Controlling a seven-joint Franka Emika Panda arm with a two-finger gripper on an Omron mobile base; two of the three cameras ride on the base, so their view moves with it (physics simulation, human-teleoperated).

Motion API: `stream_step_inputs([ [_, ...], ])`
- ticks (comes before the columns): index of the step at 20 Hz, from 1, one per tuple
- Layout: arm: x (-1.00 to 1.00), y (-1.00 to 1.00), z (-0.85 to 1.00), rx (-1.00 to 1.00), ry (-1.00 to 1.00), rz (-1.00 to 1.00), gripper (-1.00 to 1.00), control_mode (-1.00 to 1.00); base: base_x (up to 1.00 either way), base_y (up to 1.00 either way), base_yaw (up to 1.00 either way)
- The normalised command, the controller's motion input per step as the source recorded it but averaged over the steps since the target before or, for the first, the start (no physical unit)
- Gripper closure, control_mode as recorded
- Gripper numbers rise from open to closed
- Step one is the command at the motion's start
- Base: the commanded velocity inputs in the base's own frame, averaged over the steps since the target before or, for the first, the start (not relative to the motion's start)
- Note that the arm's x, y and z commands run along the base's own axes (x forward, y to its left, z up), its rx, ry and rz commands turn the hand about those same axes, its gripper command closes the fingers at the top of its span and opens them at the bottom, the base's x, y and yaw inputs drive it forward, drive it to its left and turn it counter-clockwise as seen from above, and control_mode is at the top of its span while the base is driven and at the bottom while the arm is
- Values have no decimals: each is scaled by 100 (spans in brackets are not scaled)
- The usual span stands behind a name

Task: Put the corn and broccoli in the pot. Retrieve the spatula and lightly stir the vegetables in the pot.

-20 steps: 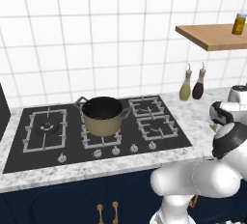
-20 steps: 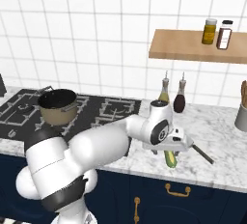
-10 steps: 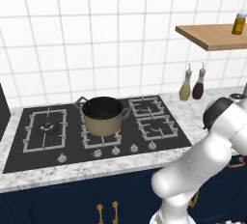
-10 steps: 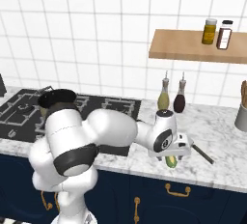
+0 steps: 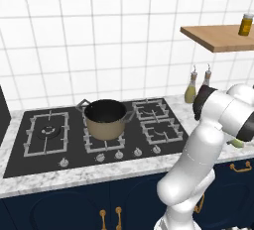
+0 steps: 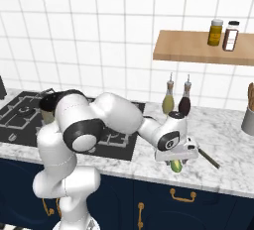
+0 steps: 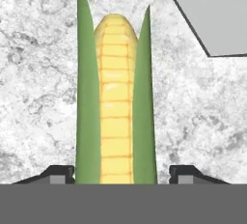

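Note:
The corn (image 7: 116, 102), a yellow cob between two green husk leaves, lies on the marble counter. My gripper (image 7: 123, 177) is down over its near end, with a dark fingertip (image 7: 58, 174) on each side. The jaws are open and close to the husk, with a small gap on the right. From the right base view, the gripper (image 6: 176, 158) sits low near the counter's front edge on the corn (image 6: 175, 165). The spatula lies just beyond: grey blade (image 7: 212, 10), dark handle (image 6: 209, 158). The tan pot (image 5: 105, 120) stands on the stove, far to the left. The broccoli is out of view.
Two bottles (image 6: 168, 102) (image 6: 185, 102) stand at the wall behind the hand. A wooden shelf (image 6: 198, 53) with jars hangs above them. A grey utensil holder (image 6: 248, 120) is at the far right. The black stove (image 5: 44, 144) spans the counter's left part.
The arm's upper links have swung and folded over while the hand stayed over the corn and sank a little toward the counter.

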Motion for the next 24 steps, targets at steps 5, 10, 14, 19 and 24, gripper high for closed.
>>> stream_step_inputs([
  [5, -26, 39, 39, -2, -9, 3, 100, -100, 0, 0, 0],
  [10, -37, 98, 100, -18, -7, 13, 100, -100, 0, 0, 0],
  [14, -3, 100, 81, -32, 0, 23, 100, -100, 0, 0, 0],
  [19, 0, 100, 53, -31, 2, 25, 100, -100, 0, 0, 0],
  [24, 0, 100, 61, -23, 2, 25, 100, -100, 0, 0, 0],
])
